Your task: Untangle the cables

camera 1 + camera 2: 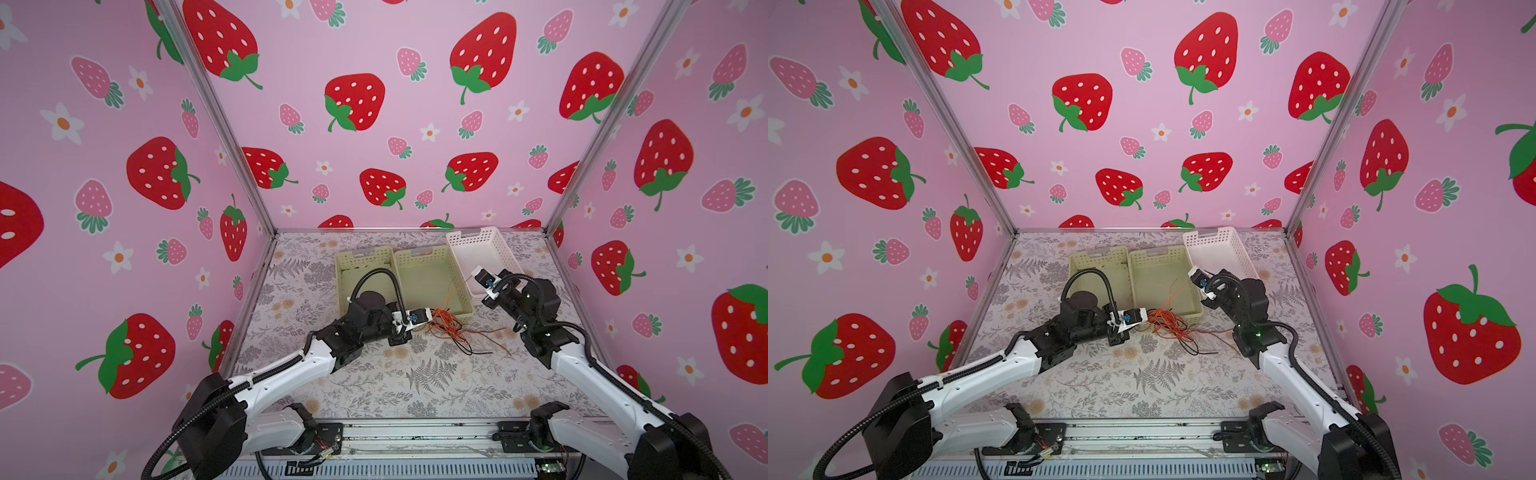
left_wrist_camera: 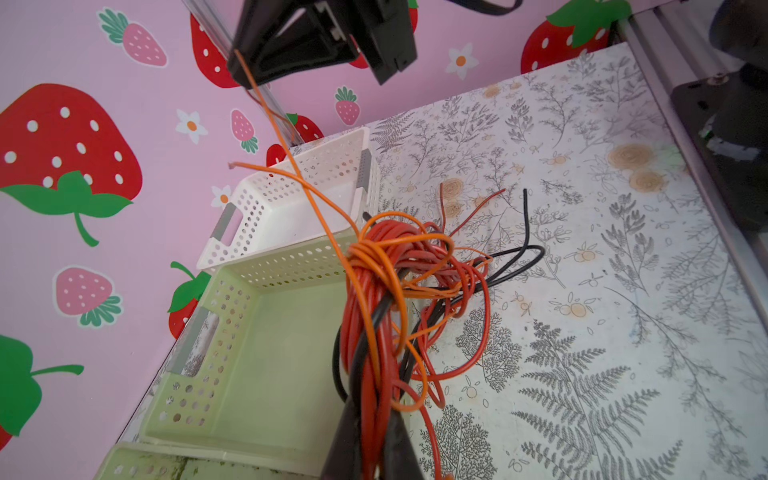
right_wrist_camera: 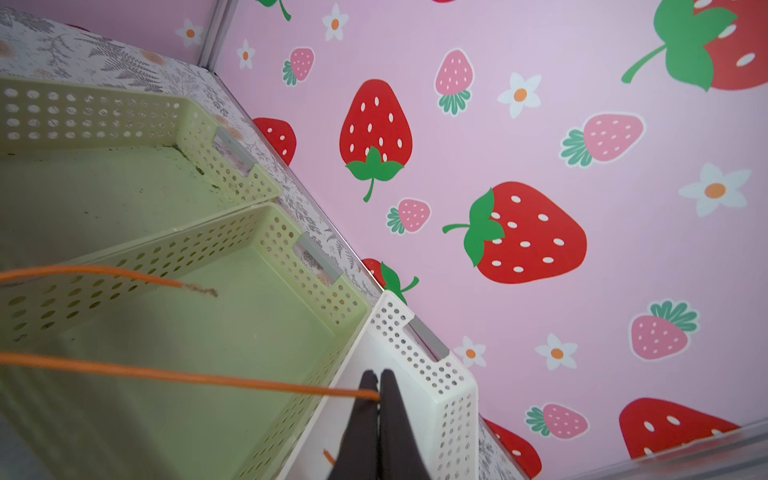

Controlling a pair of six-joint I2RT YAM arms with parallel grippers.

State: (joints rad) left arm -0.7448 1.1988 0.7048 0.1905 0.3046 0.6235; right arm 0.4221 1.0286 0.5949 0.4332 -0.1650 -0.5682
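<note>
Your left jaws clench the tangled thin red, orange and black cables (image 2: 374,291); your right jaws pinch one orange strand (image 3: 208,379) — in both top views it runs up-right, away from the left jaws.

High paired views over table (image 1: 415,386); near wrist views, seemingly sharing baskets (image 2: 286,268)

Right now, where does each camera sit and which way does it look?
Both top views: high at the front of the table, facing down toward the back wall; both arms show.
Left wrist: on the left arm, looking along the left gripper, shut on the cables; the right gripper shows beyond.
Right wrist: on the right arm, looking past the right gripper, pinching one orange cable, over the green baskets.
Shared: both wrist views show that orange cable and the white basket.
</note>
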